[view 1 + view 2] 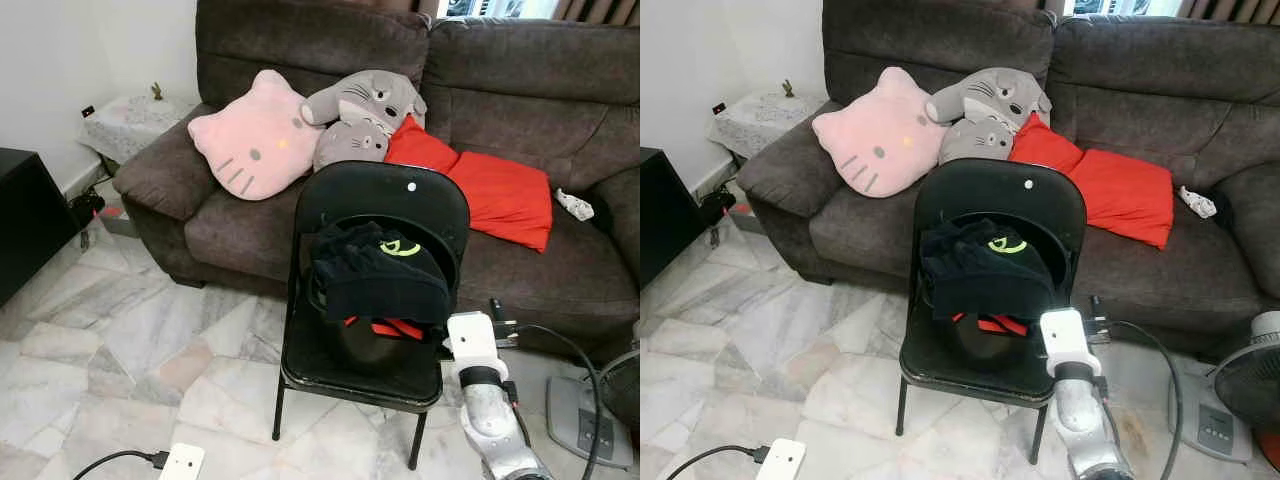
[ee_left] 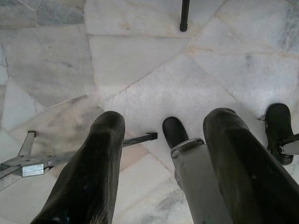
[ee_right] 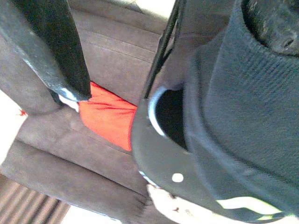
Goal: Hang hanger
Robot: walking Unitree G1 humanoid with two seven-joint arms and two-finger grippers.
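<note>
Black folding chair (image 1: 385, 205) stands on the marble floor (image 1: 140, 350) in front of the dark brown sofa (image 1: 520, 110); a black basket (image 1: 375, 345) on its seat is heaped with dark clothing (image 1: 375, 275), some red fabric showing underneath; no hanger can be made out, possibly buried in the pile. Right arm (image 1: 485, 400) reaches up at the chair's right front corner; right gripper (image 3: 154, 56) sits right against the dark clothing and basket rim, jaws spread wide, nothing visibly held. Left gripper (image 2: 166, 154) points down at the floor, jaws open and empty. Pink cat cushion (image 1: 250, 140), grey plush toys (image 1: 365, 115) and red cushion (image 1: 490, 185) lie on the sofa.
</note>
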